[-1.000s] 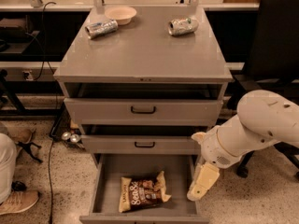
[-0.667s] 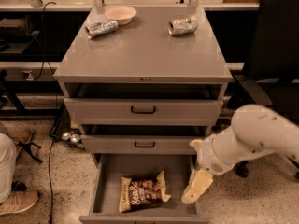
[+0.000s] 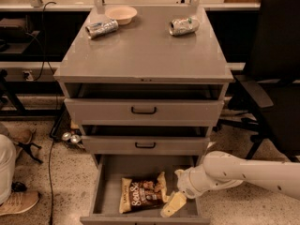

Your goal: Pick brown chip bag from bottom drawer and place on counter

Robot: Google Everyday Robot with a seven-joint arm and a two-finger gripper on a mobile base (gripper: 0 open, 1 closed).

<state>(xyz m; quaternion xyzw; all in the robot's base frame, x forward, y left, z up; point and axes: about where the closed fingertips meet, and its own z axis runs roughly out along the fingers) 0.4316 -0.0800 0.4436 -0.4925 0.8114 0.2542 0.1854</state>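
The brown chip bag lies flat in the open bottom drawer, white lettering up, about in the drawer's middle. My gripper hangs down inside the drawer just right of the bag's right edge, on a white arm coming in from the right. The grey counter is the top of the drawer cabinet, above the two upper drawers.
Two crushed silver cans and a small tan bowl stand at the back of the counter. A black office chair stands to the right. A person's shoe and leg are at the lower left.
My arm has swung lower and to the left, bringing the gripper down into the drawer beside the bag. The bag has not moved.
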